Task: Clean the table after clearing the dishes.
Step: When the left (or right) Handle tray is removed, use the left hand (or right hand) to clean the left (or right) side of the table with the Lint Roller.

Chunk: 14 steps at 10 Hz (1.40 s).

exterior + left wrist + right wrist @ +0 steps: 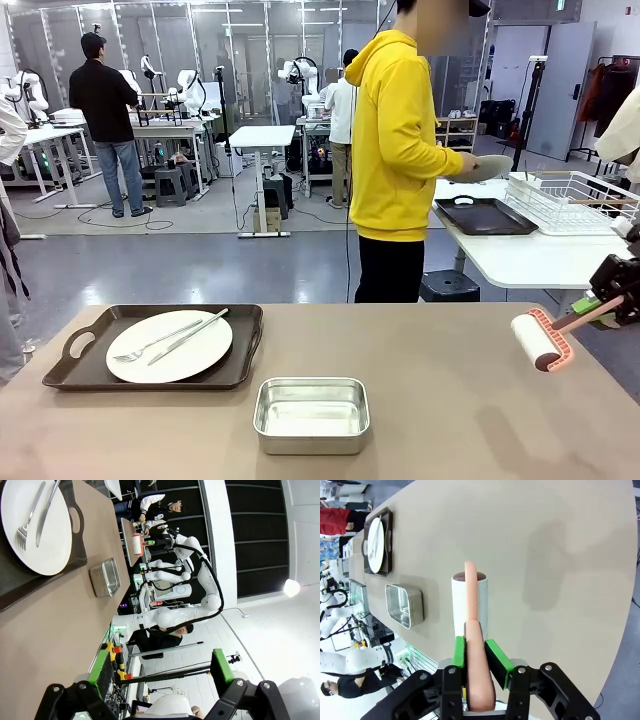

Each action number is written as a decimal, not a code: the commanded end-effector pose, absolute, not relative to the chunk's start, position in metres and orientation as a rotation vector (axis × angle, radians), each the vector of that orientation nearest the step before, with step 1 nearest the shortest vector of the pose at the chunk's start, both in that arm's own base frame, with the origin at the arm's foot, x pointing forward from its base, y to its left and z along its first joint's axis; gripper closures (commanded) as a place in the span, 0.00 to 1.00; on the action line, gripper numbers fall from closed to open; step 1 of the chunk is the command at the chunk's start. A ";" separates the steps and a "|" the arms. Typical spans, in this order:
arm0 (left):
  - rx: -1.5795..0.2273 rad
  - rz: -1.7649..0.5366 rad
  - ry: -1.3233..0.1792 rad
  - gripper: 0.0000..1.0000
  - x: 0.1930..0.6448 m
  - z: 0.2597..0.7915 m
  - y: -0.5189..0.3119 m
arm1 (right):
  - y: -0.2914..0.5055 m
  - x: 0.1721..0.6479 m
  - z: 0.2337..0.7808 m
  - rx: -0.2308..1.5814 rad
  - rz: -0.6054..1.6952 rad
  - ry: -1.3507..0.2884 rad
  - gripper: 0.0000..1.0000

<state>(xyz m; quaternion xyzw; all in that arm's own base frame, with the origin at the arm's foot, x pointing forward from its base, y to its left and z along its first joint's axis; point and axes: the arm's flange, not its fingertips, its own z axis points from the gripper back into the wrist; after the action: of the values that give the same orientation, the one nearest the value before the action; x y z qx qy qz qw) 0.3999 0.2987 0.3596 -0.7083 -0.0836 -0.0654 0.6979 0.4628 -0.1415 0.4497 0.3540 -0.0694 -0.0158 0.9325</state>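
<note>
My right tool is clamped shut on the pink handle of the roller. It grips partway along that slim handle, so the roll could twist or swing in the pads if I press down hard. My left tool hangs wide open with nothing in it, above the left part of the bench. The roller is at the bench's right edge, and I cannot tell whether it touches the top or hovers just over it. The front view also cuts off most of my right tool at the picture's side. Nearest on the bench is the steel pan, which looks empty, though the glare on its floor makes that uncertain. Behind and left of the pan, one tray carries a white plate with a fork and a knife lying loose across it. I judge the clearing only half done, so a long sweep to the left now would knock the pan or shove the tray. A tipped tray would send the cutlery sliding off. Across the bench the person faces away and holds a second plate over the white-topped bench, beside a bare second tray and a wire rack. The body hides the person's other hand, and I cannot make out that plate's cutlery. If the person turns back for the tray mid-sweep, my arm could cross that reach.
</note>
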 end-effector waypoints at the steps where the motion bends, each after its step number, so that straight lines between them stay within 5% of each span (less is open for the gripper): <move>1: -1.575 -0.141 -0.189 0.00 0.398 0.361 0.300 | -0.128 0.454 0.456 0.685 -0.040 -0.129 0.77; 14: -1.575 -0.141 -0.189 0.00 0.398 0.361 0.300 | -0.133 0.461 0.459 0.707 -0.010 -0.142 0.77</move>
<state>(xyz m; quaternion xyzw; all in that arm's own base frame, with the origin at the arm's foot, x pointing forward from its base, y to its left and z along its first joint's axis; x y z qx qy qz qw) 0.3999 0.2987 0.3596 -0.7083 -0.0836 -0.0654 0.6979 0.4602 -0.1343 0.4560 0.3471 -0.0679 -0.0074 0.9353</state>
